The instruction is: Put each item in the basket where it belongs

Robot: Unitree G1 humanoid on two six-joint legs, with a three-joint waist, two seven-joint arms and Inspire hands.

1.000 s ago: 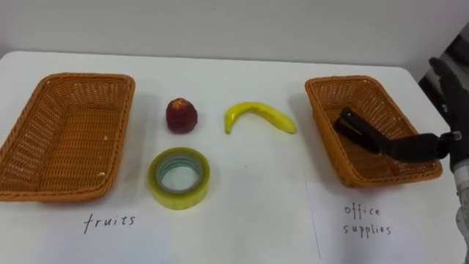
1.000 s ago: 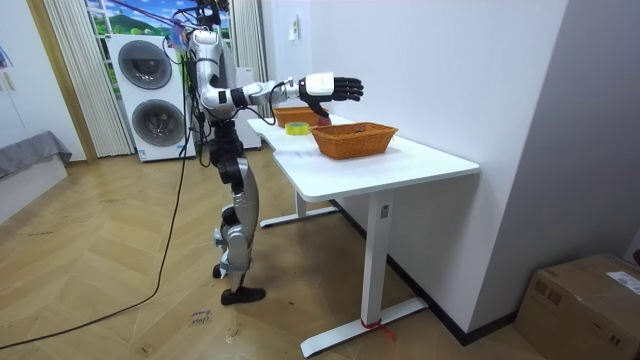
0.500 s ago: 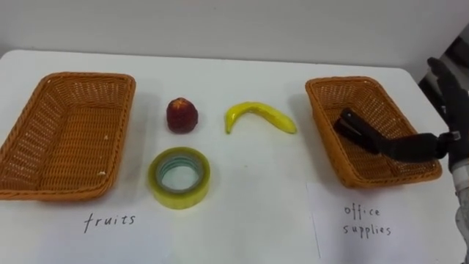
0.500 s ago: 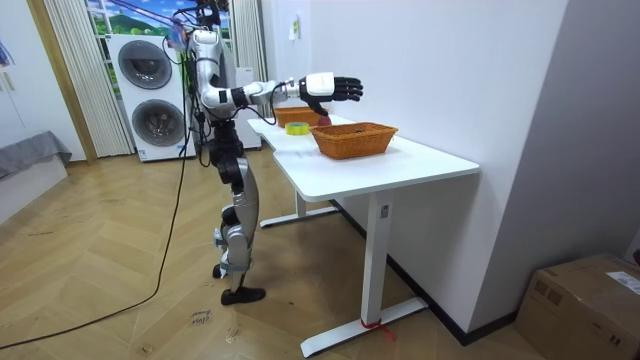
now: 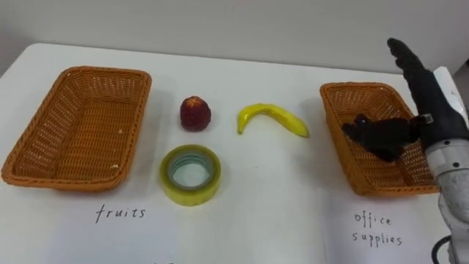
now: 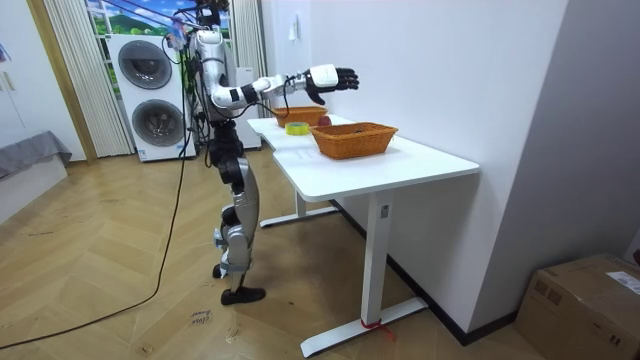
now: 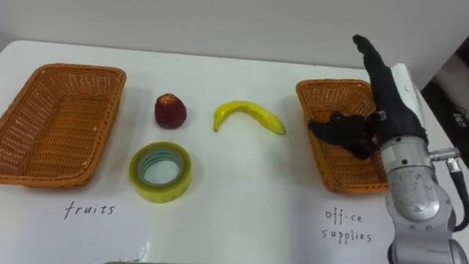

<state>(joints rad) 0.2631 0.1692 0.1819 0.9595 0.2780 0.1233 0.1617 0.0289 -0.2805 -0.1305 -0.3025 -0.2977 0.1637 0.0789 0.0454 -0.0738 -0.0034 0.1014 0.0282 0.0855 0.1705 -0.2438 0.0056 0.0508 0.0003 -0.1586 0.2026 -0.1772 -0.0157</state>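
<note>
A red apple (image 5: 195, 114), a yellow banana (image 5: 272, 119) and a yellow roll of tape (image 5: 190, 173) lie on the white table (image 5: 264, 205) between two wicker baskets. The left basket (image 5: 95, 71) stands above the word "fruits". The right basket (image 5: 359, 86) stands above the words "office supplies". My right hand (image 5: 432, 110) is raised over the right basket's right side, open, with straight fingers pointing up and away and the thumb stretched left above the basket's inside. In the room view I stand at the table's long front side with that hand (image 6: 325, 78) held high.
The written labels "fruits" (image 5: 121, 213) and "office supplies" (image 5: 377, 228) lie near the table's front edge. A wall runs behind the table. In the room view two stacked washing machines (image 6: 150, 85) stand behind me, and a cardboard box (image 6: 590, 300) sits at the room view's right.
My right hand has risen and come in leftward over the right basket. The eye view has shifted, so everything sits further right.
</note>
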